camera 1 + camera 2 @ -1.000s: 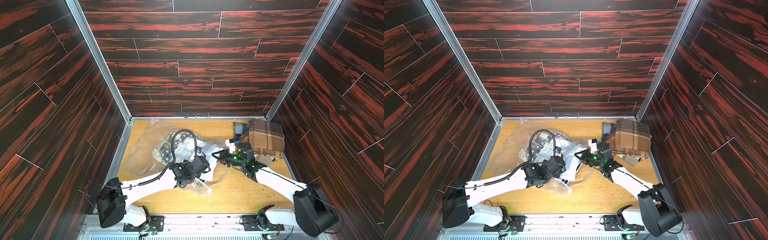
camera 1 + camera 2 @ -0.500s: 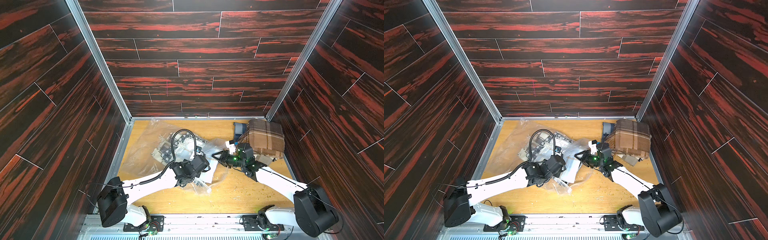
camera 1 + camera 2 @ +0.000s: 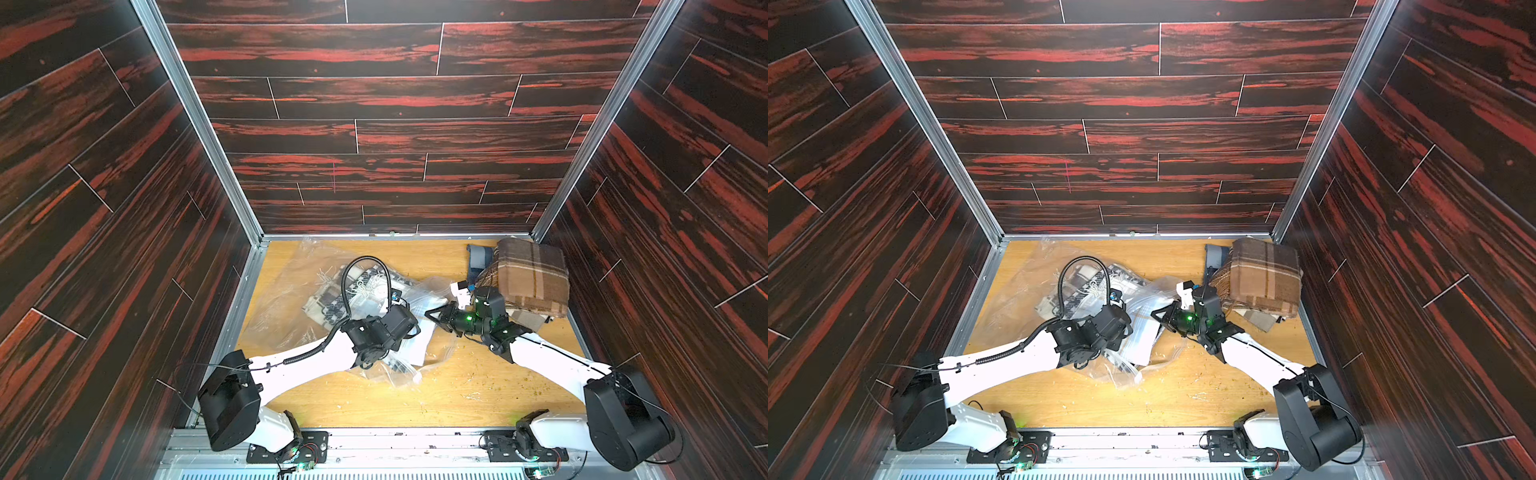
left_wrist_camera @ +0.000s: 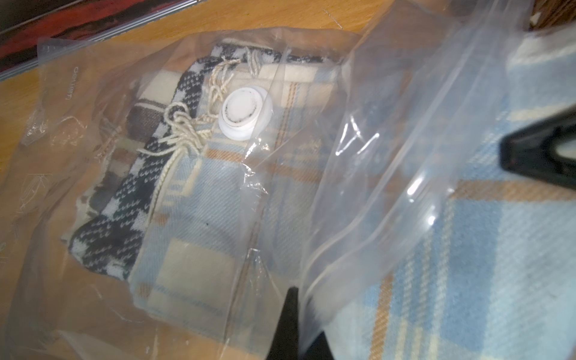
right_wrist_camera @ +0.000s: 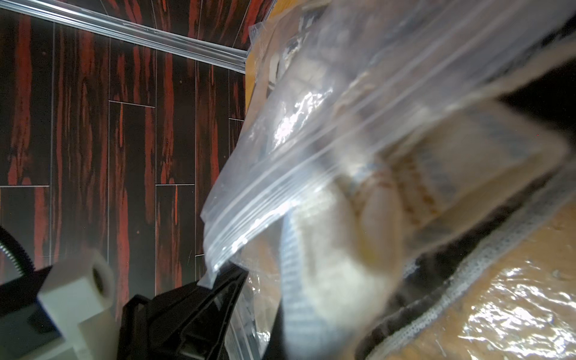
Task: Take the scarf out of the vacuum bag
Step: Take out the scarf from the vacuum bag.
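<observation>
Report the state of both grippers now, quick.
Left gripper: shut on the clear, crinkly plastic vacuum bag.
Right gripper: shut on the zip-seal edge of that vacuum bag.

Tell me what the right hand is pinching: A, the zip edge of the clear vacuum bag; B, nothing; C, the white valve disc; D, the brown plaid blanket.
A: the right wrist view shows the right hand closed on a corner of the vacuum bag at its ribbed zip edge.

vacuum bag (image 4: 374,124) glossy crinkled plastic — scarf (image 4: 193,199) soft woven cloth
</observation>
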{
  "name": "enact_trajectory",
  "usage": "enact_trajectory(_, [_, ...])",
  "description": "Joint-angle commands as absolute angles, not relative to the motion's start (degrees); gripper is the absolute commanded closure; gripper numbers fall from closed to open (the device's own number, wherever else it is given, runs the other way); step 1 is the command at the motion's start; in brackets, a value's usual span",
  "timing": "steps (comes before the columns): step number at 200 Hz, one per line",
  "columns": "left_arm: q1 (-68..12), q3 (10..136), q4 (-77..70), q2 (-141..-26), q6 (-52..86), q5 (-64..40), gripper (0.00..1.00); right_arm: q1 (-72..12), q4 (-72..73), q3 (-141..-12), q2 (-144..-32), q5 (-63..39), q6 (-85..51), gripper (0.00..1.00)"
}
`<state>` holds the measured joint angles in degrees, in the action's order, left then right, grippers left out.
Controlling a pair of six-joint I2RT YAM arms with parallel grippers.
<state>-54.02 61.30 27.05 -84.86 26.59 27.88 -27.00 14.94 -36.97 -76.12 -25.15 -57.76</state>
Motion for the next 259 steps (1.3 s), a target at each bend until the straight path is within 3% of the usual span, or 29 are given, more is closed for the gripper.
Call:
enact_trajectory(1, [-51.9, 64.1, 29.8, -86.5, 27.2, 28.0, 1.00, -27.2, 14.9, -37.2, -74.4, -24.9, -55.7, 1.00])
enact_trajectory(71, [-49.3, 68.2, 32.1, -88.3, 25.8, 28.6, 1.00, -31.8, 10.5, -40.3, -73.0, -21.5, -52.3, 1.00])
enact_trajectory(137, [-48.9, 66.2, 30.7, -87.6, 26.1, 29.0, 1.00, -31.4, 0.9, -44.8, -69.1, -16.8, -50.4, 1.00])
enact_trajectory(259, [-48.3, 62.1, 27.3, -85.3, 26.3, 29.3, 1.00, -28.9, -15.5, -47.2, -61.1, -17.6, -48.6, 1.00])
